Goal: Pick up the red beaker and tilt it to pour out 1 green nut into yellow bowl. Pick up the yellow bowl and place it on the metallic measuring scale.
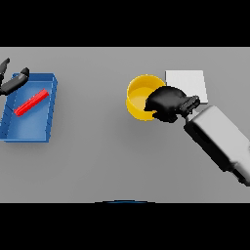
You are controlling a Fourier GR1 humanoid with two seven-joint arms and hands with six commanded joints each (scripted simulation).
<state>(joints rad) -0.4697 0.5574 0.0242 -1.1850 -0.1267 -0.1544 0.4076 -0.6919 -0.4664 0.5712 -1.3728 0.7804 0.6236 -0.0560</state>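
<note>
Bowl (138, 95), round yellow, gripped at rim by right robot hand (167, 102); left robot hand (12, 82) relaxed wide, over blue tray (45, 115)

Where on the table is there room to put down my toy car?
The wide bare stretch between the blue tray and the yellow bowl is free, and so is the front strip below them. It is crowded on the right, where the right hand grips the bowl beside the white scale.

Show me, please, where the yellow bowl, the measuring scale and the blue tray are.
yellow bowl (137, 93): head view, on its left inner wall.
measuring scale (188, 80): head view, on its bare top plate.
blue tray (30, 128): head view, on its bare floor near the front.
</note>
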